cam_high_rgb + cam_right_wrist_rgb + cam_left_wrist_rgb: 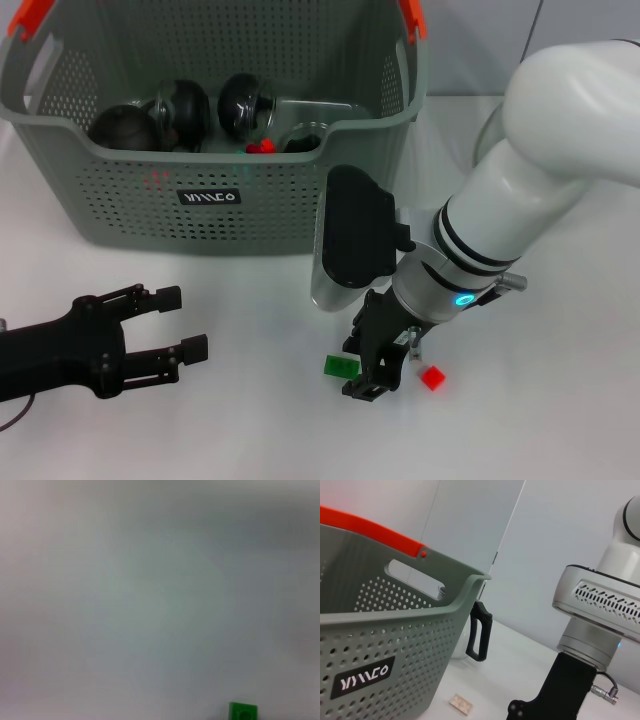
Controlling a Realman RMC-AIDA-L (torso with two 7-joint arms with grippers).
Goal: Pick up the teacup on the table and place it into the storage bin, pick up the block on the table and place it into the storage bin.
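Observation:
The storage bin (250,205), a grey perforated basket with orange handle ends, stands at the back of the white table and also shows in the left wrist view (380,645). It holds several dark round pieces (180,110), some glassware and a small red piece (262,146). A green block (340,366) and a red block (432,377) lie on the table at the front. My right gripper (375,365) is down at the table between them, close beside the green block, which also shows in the right wrist view (243,712). My left gripper (185,322) is open and empty at the front left. No teacup shows on the table.
A glass teapot's black handle (479,635) shows beside the bin's corner in the left wrist view. A small beige block (461,704) lies on the table in front of it. My right arm (540,180) reaches in from the right.

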